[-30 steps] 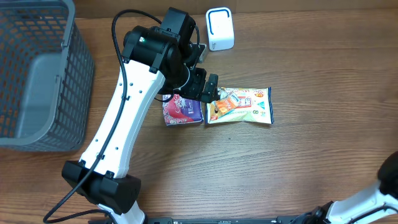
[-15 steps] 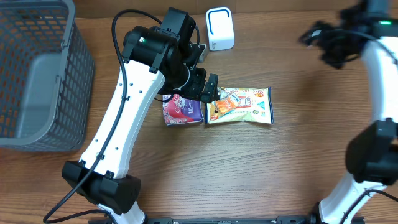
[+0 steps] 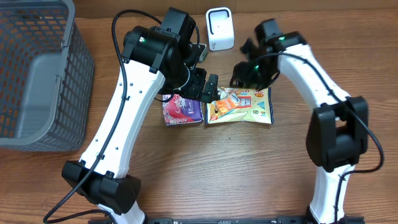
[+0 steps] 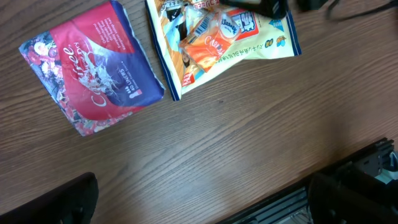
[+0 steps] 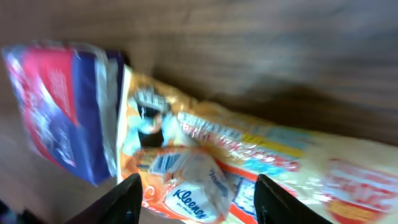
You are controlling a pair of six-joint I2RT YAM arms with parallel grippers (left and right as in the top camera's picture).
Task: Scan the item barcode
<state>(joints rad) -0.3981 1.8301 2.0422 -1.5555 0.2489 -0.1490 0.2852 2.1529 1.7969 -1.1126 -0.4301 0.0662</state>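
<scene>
The right gripper (image 5: 200,202) hangs low over the orange-and-white Kleenex packet (image 5: 261,149). Its fingers (image 5: 129,198) stand partly apart, narrower than a second ago, and straddle the printed bundle under them. It holds nothing; the blurred wrist view does not show whether a fingertip touches the film. Just ahead of the fingers a small barcode label (image 5: 163,163) faces up. Beyond that edge of the packet, just beside it, lies the red-and-blue pack (image 5: 62,106).

What is new is this arm. A second ago it sat at the edge of the overhead view, and now it has swept in across the table (image 3: 298,162) to the packet. Both packs lie where they did. Judging from this, the pick-up for scanning is about to begin, and the packet is not yet lifted.

Across the packet, the left gripper (image 4: 199,205) hovers with its jaws wide and empty. The white scanner (image 3: 219,28) stands near, beyond both grippers.
</scene>
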